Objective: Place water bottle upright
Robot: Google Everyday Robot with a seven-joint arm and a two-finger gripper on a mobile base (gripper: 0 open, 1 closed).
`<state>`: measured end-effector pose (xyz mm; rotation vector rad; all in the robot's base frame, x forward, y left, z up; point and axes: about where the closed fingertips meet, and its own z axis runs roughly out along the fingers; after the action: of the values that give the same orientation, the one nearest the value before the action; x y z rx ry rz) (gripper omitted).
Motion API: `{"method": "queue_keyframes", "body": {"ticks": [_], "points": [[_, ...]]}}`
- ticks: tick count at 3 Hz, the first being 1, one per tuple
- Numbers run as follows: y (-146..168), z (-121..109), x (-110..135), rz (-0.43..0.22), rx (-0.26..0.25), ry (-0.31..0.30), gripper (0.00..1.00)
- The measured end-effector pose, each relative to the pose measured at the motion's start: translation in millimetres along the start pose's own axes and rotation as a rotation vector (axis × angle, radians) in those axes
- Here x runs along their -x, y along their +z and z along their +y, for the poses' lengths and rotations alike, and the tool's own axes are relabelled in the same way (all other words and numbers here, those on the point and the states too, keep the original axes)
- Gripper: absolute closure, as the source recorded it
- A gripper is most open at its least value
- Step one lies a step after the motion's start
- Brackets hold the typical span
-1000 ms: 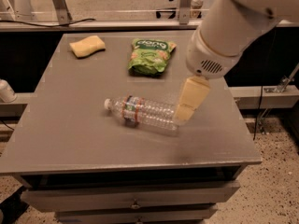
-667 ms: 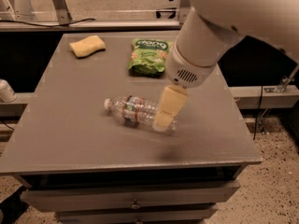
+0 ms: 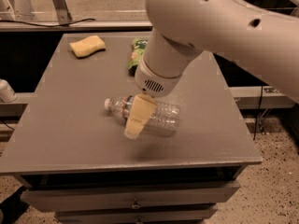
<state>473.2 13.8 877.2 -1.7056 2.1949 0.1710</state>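
Observation:
The water bottle (image 3: 161, 115) lies on its side near the middle of the grey table (image 3: 70, 120), white cap pointing left and its label band just behind the neck. My gripper (image 3: 136, 120), with cream-coloured fingers, hangs from the large white arm directly over the bottle's middle, in front of it from this view. It covers much of the label band and a little of the bottle right of it. The bottle rests on the table top.
A green snack bag (image 3: 135, 55) lies at the back of the table, mostly hidden behind my arm. A yellow sponge (image 3: 87, 45) sits at the back left. A drawer front (image 3: 131, 197) runs below the table's front edge.
My gripper has moved left along the bottle, from its base end to its middle. The bottle still lies on its side in the same place.

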Motion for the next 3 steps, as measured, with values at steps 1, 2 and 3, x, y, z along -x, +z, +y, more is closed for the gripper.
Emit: {"method": "queue_keyframes", "body": {"ticks": [1,2,3], "points": [[21,6,12,0.0,0.018,-0.014,0.0],[40,8,19,0.023,0.029,-0.037,0.0],[49,2,23,0.043,0.032,-0.044,0.18]]}}
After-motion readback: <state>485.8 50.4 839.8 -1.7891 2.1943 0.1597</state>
